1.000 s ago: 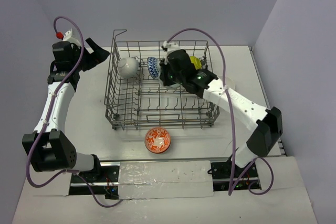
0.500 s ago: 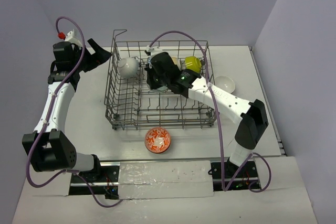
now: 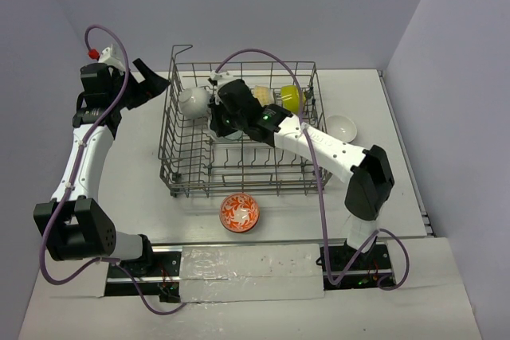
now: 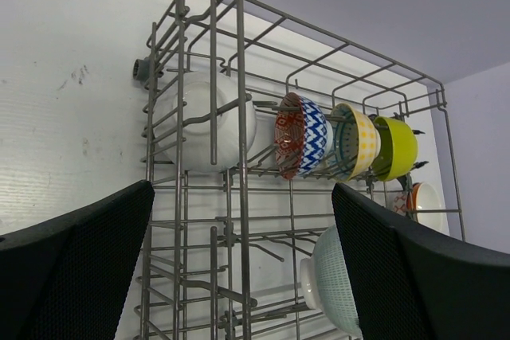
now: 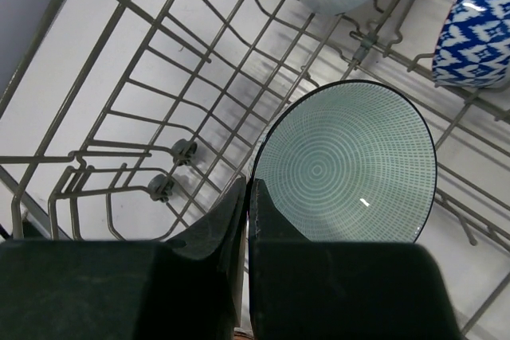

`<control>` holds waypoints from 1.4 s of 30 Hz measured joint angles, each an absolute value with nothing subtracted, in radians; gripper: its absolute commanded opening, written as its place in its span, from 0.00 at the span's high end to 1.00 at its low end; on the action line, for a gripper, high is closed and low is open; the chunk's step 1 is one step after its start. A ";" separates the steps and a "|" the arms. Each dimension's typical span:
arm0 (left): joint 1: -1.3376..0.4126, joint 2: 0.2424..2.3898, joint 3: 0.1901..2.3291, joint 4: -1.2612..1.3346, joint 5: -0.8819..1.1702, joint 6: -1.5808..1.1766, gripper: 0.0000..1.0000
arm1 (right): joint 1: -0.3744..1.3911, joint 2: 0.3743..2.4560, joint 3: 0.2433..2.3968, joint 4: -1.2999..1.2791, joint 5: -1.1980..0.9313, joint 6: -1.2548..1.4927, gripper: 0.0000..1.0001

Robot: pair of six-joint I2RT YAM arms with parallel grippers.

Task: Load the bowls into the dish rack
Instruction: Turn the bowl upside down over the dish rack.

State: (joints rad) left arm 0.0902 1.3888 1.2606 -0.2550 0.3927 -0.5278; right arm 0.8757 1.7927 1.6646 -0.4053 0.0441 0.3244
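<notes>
Right gripper (image 5: pixel 245 220): my fingers pinch the rim of the grey-green ringed bowl (image 5: pixel 347 165), mid-frame, inside the dish rack (image 3: pixel 185 173); left gripper (image 4: pixel 247 276): fingers spread wide, upper left of the top view; red-white bowl (image 3: pixel 240 212) on the table (image 3: pixel 143 197), lower centre.

Light was bright, flat and diffuse in all three views, with no source in frame. The table (image 3: pixel 135 165) ran near-white overhead, close to clipping. Shadows were soft: faint grey under the dish rack (image 3: pixel 171 173) wires and a smudged patch below it in the right wrist view. There was one small glint on the teal-lined bowl (image 5: pixel 347 165). The left fingers (image 4: pixel 72 276) and right fingers (image 5: pixel 207 276) were dark, underexposed and out of focus, while the rack wires behind them stayed sharp.
</notes>
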 measured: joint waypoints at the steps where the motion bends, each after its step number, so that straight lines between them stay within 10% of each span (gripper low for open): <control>1: 0.090 1.389 1.261 -0.257 0.387 -0.528 0.01 | 0.877 1.800 1.666 -0.404 0.039 0.328 1.00; 42: 0.090 1.391 1.261 -0.275 0.347 -0.536 0.01 | 0.946 1.957 1.660 -0.061 -0.016 0.614 1.00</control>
